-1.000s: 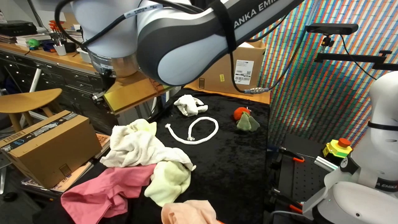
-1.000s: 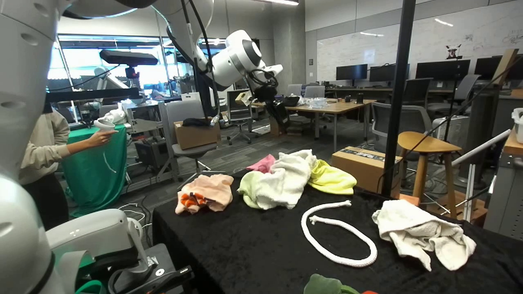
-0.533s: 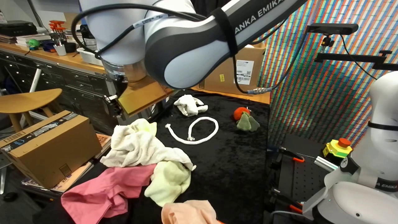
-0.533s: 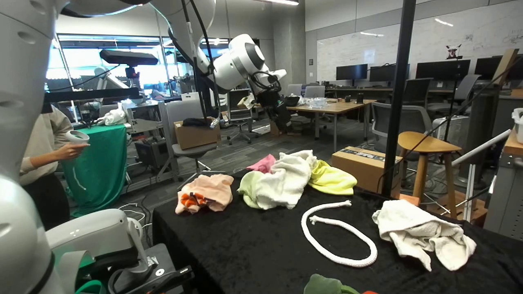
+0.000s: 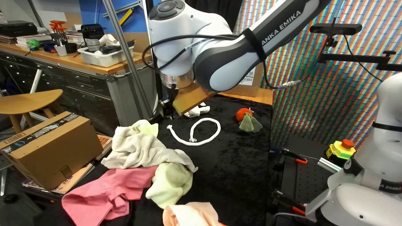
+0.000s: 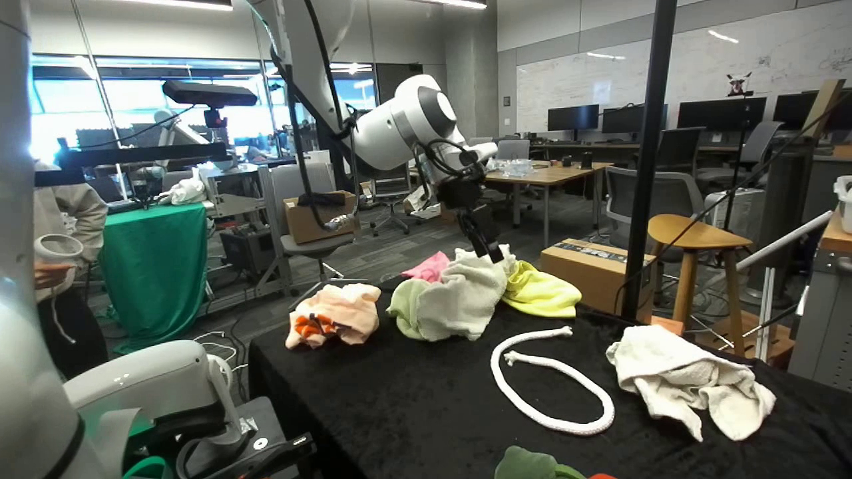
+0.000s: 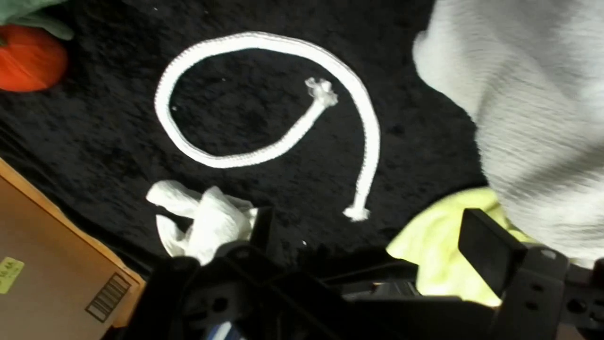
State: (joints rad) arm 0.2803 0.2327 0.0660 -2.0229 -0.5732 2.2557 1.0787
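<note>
The gripper (image 7: 370, 226) is hovering above the black cover (image 6: 399, 399), near the white rope (image 7: 257, 40), and its two fingers (image 7: 490, 252) are standing wide apart. In the wrist view, one frayed end of the rope is showing through the gap between them, on the cover below. The rope is lying in an open loop. In the same view, the yellow cloth (image 7: 443, 257) is lying just to the right of this rope end, and one finger is hiding a part of it. Farther to the right of the rope, the large white towel (image 7: 542, 118) is resting partly on the yellow cloth. Below the loop, near to it, the crumpled white cloth (image 7: 219, 224) is lying, and the other finger is covering its edge. To the upper left of the rope, the round red-orange object (image 7: 30, 59) with green leaves (image 7: 23, 8) is sitting. In an exterior view, the pink cloth (image 5: 110, 191) and the pale green cloth (image 5: 172, 185) are lying to the lower left of the rope, and the towel is touching both. The peach cloth (image 5: 191, 215) is lying below the rope there. The cardboard box (image 5: 59, 150) is standing well apart from the rope, on its left side.
</note>
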